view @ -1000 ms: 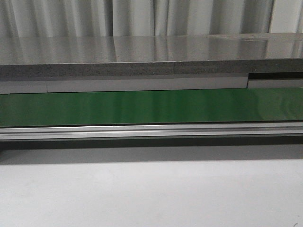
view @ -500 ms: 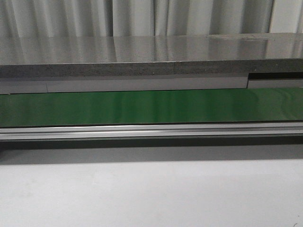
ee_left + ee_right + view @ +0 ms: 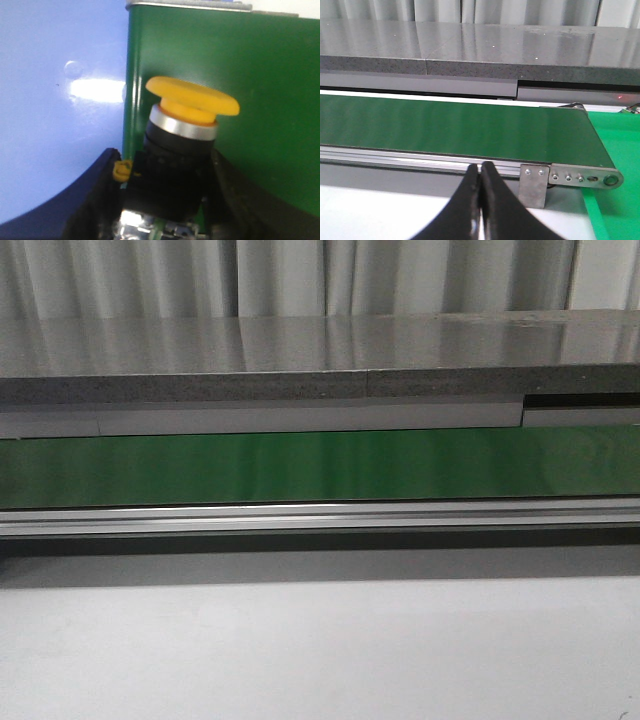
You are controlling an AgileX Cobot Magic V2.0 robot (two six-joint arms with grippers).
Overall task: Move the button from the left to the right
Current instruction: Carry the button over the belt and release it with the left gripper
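Note:
In the left wrist view the button (image 3: 186, 125) has a round yellow-orange cap, a silver ring and a black blocky body with shiny contacts. My left gripper (image 3: 165, 190) is shut on the button's black body, one finger on each side, over the end of the green belt (image 3: 260, 75) beside a blue surface (image 3: 55, 100). In the right wrist view my right gripper (image 3: 480, 172) is shut and empty, its fingertips pressed together in front of the conveyor's metal rail (image 3: 395, 157). Neither gripper nor the button shows in the front view.
The green conveyor belt (image 3: 320, 465) runs across the front view with an aluminium rail (image 3: 320, 517) along its near side and a grey counter (image 3: 320, 360) behind. The belt's right end has a metal bracket (image 3: 535, 185) and a green surface (image 3: 615, 210) beyond.

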